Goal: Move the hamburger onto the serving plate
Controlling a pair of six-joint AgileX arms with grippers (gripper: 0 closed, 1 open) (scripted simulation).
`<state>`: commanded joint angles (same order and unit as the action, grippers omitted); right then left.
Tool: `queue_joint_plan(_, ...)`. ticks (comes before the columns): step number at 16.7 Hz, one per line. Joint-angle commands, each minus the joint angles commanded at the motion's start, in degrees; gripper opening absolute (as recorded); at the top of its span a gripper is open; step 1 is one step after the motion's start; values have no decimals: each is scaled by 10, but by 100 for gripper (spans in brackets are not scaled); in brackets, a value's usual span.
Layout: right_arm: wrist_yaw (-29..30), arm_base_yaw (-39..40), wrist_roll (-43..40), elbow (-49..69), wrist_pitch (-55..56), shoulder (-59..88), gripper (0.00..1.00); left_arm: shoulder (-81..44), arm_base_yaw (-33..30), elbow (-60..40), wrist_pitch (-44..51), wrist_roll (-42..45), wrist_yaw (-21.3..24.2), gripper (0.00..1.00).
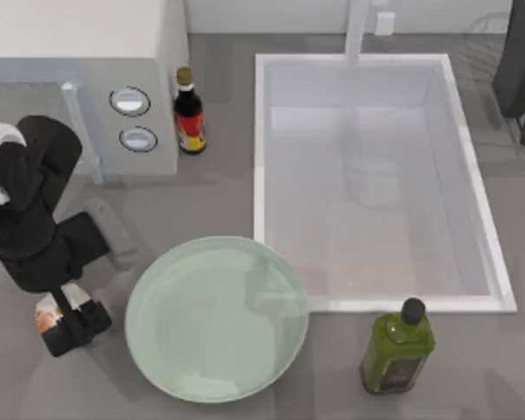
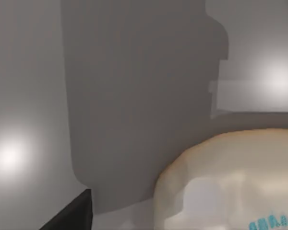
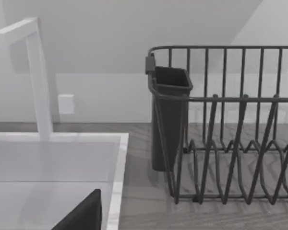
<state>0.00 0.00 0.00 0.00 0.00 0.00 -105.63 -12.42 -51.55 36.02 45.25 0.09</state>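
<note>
Cream-white hamburger (image 1: 49, 311) sits on the counter (image 1: 35, 385) just left of the serving plate (image 1: 217, 319), left tool (image 1: 70, 317) down over it for the pick, can't tell its opening; right arm out of the top view.

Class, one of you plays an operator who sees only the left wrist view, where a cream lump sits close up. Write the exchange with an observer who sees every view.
Operator: Where is the serving plate?
Observer: The serving plate lies right of the hamburger, apart from it.
Operator: And the arms?
Observer: The left gripper is at the hamburger, lower left in the top view; the right arm is out of that view.
</note>
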Motion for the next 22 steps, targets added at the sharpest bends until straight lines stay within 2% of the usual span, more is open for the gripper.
queue_joint_plan(12, 0, 0, 0, 0, 0, 0, 100, 0, 0, 0, 0, 0, 0, 2)
queue_joint_plan(20, 0, 0, 0, 0, 0, 0, 100, 0, 0, 0, 0, 0, 0, 0)
queue_joint_plan(22, 0, 0, 0, 0, 0, 0, 100, 38, 1, -16, 41, -3, 11, 0)
